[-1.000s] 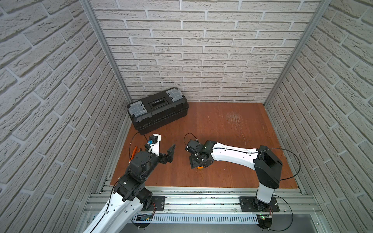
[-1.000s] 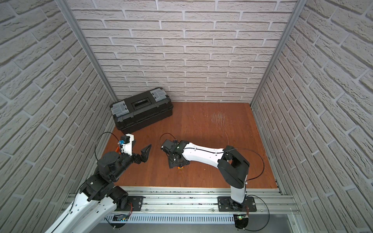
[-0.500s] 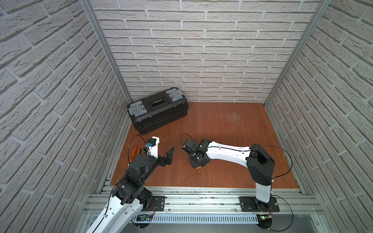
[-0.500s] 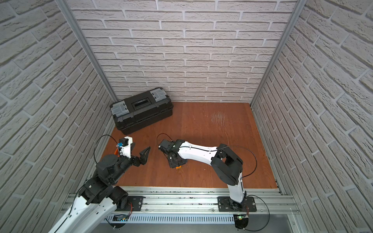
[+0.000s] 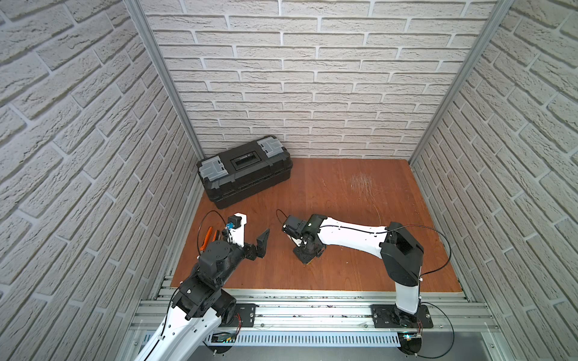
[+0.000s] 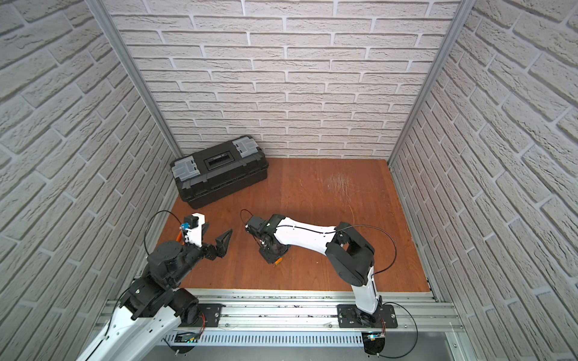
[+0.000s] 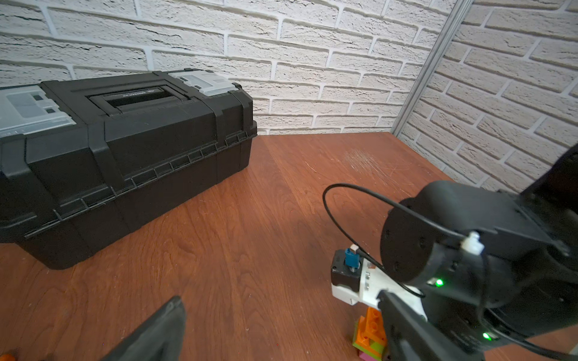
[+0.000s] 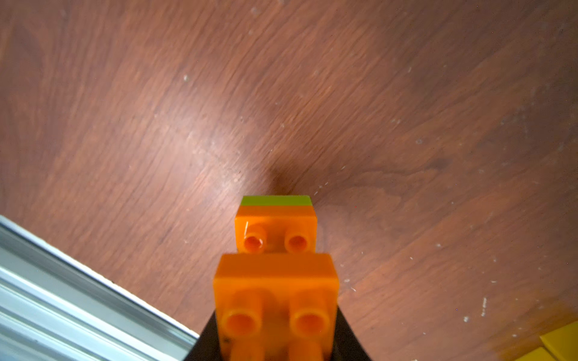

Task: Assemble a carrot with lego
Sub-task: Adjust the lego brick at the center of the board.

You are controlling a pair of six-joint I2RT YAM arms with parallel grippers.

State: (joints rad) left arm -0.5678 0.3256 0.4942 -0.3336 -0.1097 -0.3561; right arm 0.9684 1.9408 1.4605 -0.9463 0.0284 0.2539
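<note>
I have my right fingers (image 8: pixel 205 343) clenched on the carrot (image 8: pixel 275 281), well apart from the toolbox (image 5: pixel 244 175); left fingers (image 6: pixel 224 239) released

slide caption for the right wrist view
Right pincer closed on the orange and lime-green carrot stack, wooden table beyond.

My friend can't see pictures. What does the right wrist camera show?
A little stack of orange bricks, seen close up, is pinched by the right gripper, with a lime-green brick under them. Behind is a brown wooden table; a silver rail and a yellow piece peek in at the edges.
</note>
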